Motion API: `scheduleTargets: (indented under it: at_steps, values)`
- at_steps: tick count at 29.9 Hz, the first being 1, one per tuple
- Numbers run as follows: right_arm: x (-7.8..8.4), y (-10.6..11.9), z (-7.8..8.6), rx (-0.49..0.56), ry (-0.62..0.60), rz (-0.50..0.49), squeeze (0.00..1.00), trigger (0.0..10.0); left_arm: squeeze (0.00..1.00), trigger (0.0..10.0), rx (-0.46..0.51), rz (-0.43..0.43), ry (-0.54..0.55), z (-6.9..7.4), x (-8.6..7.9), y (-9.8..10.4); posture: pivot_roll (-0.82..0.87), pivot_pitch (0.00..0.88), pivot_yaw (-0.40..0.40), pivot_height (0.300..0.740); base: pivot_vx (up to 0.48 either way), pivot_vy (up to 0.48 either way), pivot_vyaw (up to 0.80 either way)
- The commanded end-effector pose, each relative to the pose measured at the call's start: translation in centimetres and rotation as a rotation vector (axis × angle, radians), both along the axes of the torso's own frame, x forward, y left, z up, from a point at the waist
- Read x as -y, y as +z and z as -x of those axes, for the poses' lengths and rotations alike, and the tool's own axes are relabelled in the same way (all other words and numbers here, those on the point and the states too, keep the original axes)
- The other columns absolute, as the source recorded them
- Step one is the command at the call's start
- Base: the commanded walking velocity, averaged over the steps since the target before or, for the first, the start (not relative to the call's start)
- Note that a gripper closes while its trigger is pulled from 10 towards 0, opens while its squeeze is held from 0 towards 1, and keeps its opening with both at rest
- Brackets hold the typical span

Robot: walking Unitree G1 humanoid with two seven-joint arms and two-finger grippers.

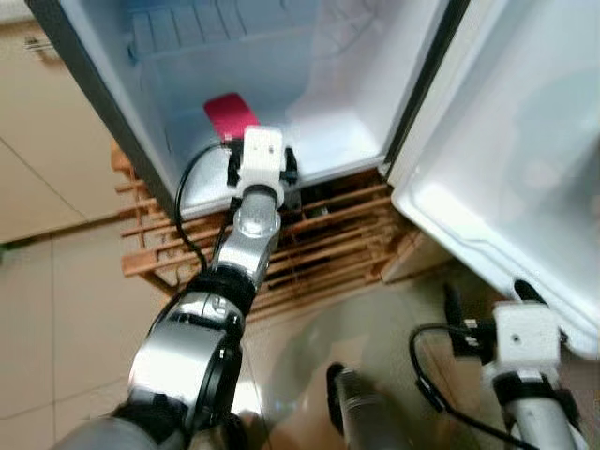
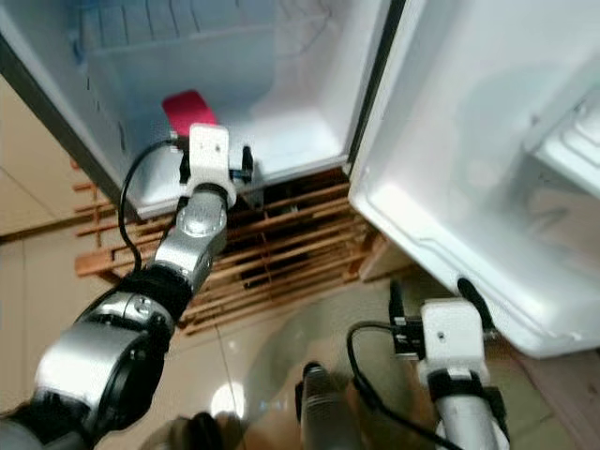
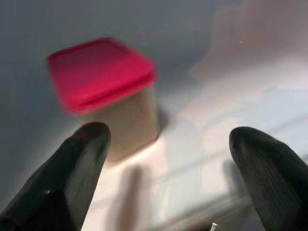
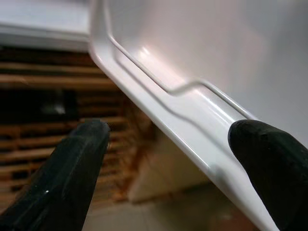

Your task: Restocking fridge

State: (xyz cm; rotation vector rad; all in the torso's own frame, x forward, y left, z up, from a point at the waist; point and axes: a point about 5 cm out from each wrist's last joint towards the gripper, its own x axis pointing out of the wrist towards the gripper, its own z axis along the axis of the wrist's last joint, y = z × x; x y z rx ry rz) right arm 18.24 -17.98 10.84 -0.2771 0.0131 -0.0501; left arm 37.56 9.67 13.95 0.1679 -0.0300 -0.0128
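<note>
In the head views, you are looking down into an open fridge [image 1: 309,94]. Its inside is white and pale blue. The fridge is standing on a wooden slat rack [image 1: 319,248] on a tan tile floor [image 1: 56,319]. A container with a pink-red lid [image 1: 230,114] is sitting on the fridge's bottom floor, near the front edge and toward the robot's left. Your left arm is reaching up to the fridge's front edge, and the left gripper [image 2: 214,161] is sitting just in front of the container. The white fridge door [image 2: 469,178] is hanging open on the robot's right. Your right gripper [image 2: 434,292] is waiting low by the bottom edge of that door.

In the left wrist view, the container [image 3: 108,91] is looking like a small square tub. It has a bright pink-red lid and a pale cream body. It is standing upright on the white fridge floor. The two black fingers [image 3: 72,178] are spread wide and are holding nothing. The tub is sitting past them, closer to one finger, and not touching.

In the right wrist view, the right gripper's fingers [image 4: 72,173] are spread wide too. The white rim of the door [image 4: 192,130] is running across between them. You cannot tell if they are touching it.
</note>
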Motion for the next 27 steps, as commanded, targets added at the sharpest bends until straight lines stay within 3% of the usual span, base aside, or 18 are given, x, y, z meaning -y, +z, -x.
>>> scheduleTargets:
  at_steps: [1,4,8,9,14,21,23,27]
  values:
    - [-0.1,-0.9,-0.6,-0.017,-0.005,-0.003,0.0,10.0,0.0,10.0,-0.007,-0.036,-0.036,0.6,-0.7,-0.3,-0.26,0.076,0.027,0.727,0.0,0.0,0.0]
    - [-0.5,-1.1,-1.2,-0.009,0.004,-0.012,0.0,10.0,0.0,10.0,-0.011,-0.029,-0.051,1.4,-1.2,-0.7,-0.23,0.06,0.028,0.727,0.0,0.0,0.0]
    - [-1.4,-1.2,-3.4,0.031,0.027,-0.036,0.0,10.0,0.0,10.0,0.063,0.022,-0.155,4.2,-2.5,-1.1,-0.18,0.014,0.033,0.727,0.0,0.0,0.0]
    - [-1.5,-1.0,-4.0,0.048,0.029,-0.047,0.0,10.0,0.0,10.0,0.108,-0.003,-0.18,5.5,-3.3,-1.1,-0.17,0.008,0.032,0.727,0.0,0.0,0.0]
    - [-1.4,-1.0,-5.0,0.065,0.023,-0.056,0.0,10.0,0.0,10.0,0.116,-0.032,-0.229,7.5,-4.3,-1.4,-0.15,0.0,0.02,0.727,0.0,0.0,0.0]
    - [-1.6,-0.6,-6.4,0.098,0.033,-0.063,0.0,10.0,0.0,10.0,0.148,0.009,-0.198,7.7,-4.0,-0.1,-0.12,0.0,0.002,0.727,0.0,0.0,0.0]
    - [-1.6,-0.5,-6.8,0.11,0.032,-0.069,0.0,10.0,0.0,10.0,0.131,-0.02,-0.186,7.8,-3.9,-0.3,-0.11,0.0,0.001,0.727,0.0,0.0,0.0]
    - [-1.5,-0.4,-7.4,0.117,0.014,-0.095,0.0,10.0,0.0,10.0,0.079,0.021,-0.16,7.8,-4.6,-1.3,-0.1,0.0,0.0,0.727,0.0,0.0,0.0]
